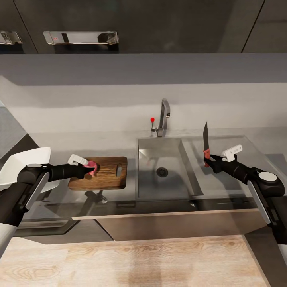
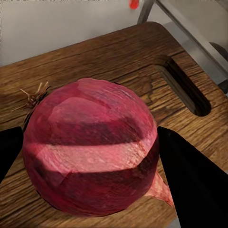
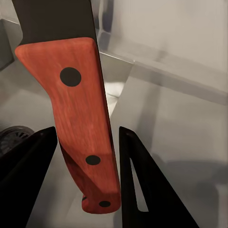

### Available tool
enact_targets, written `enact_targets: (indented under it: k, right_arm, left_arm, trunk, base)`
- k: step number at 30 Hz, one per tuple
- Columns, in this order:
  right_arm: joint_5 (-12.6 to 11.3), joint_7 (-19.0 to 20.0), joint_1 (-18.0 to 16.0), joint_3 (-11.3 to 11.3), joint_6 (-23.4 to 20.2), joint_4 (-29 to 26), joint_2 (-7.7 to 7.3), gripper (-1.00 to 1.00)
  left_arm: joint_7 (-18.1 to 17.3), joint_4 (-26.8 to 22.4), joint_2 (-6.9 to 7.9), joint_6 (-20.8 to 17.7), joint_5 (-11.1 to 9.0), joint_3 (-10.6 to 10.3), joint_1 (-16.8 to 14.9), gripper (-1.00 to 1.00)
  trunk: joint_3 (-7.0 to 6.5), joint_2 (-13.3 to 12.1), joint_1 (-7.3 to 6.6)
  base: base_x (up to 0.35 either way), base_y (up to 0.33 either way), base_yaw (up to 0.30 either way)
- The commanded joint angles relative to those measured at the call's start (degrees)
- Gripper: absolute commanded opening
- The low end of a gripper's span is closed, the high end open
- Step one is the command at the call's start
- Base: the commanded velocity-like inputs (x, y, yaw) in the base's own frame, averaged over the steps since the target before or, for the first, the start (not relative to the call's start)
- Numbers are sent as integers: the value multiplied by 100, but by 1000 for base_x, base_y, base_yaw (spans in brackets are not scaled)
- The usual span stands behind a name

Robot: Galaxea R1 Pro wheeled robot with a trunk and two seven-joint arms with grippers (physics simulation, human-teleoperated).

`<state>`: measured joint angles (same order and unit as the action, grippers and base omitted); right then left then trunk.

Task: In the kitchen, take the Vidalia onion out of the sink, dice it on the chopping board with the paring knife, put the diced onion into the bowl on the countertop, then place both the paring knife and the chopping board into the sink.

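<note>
The round, dark-red onion with its papery skin and dry root tuft (image 2: 90,149) sits on the dark brown wooden chopping board (image 1: 104,172), which lies on the glossy light-grey countertop (image 1: 167,205) just left of the stainless-steel sink (image 1: 149,185). My left gripper (image 1: 90,168) has its black fingers (image 2: 190,175) pressed against the onion on both sides, so I read it as clamped on the bulb, which is down on the wood, well short of the slot hole.

My right gripper (image 1: 208,159) is closed on the red-handled paring knife (image 1: 205,143), blade pointing straight up over the steel drainboard (image 1: 223,175), well apart from the board. The white squarish bowl (image 1: 24,164) rests at the far left, partly behind my left arm.

My worries from here:
- The onion is round; if I let go, it may roll off the board toward the basin.
- The knife is held low on the handle and the grip looks thin; pressing down could twist it out of the fingers.
- Carrying the blade across the sink, I could clip the chrome tap (image 1: 164,115).
- Cutting close to my left fingers risks a strike on them.
</note>
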<state>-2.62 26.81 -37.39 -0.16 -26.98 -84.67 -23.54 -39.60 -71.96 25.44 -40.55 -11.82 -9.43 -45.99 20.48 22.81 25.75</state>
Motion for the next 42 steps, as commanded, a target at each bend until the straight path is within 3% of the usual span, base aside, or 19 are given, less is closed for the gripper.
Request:
enact_targets:
  k: [1, 16, 17, 42]
  right_arm:
    - [-28, 10, -7, -2, -44, -6, -2, -100]
    - [-28, 13, -9, -2, -44, -6, -2, -100]
    - [-28, 13, -8, -2, -44, -6, -2, -100]
    - [-28, 18, -6, -2, -43, -6, -2, -100]
  left_arm:
    - [5, -2, 5, -34, -31, -8, -6, -100]
    - [5, -2, 4, -32, -31, -6, -6, -100]
    - [5, -2, 5, -32, -31, -6, -6, 100]
    - [5, -18, 5, -41, -31, 75, -6, 100]
  trunk:
    - [10, 11, 3]
    - [10, 11, 3]
    - [10, 11, 3]
    - [10, 11, 3]
  base:
    - [0, 0, 0]
    - [0, 0, 0]
    - [0, 0, 0]
    - [0, 0, 0]
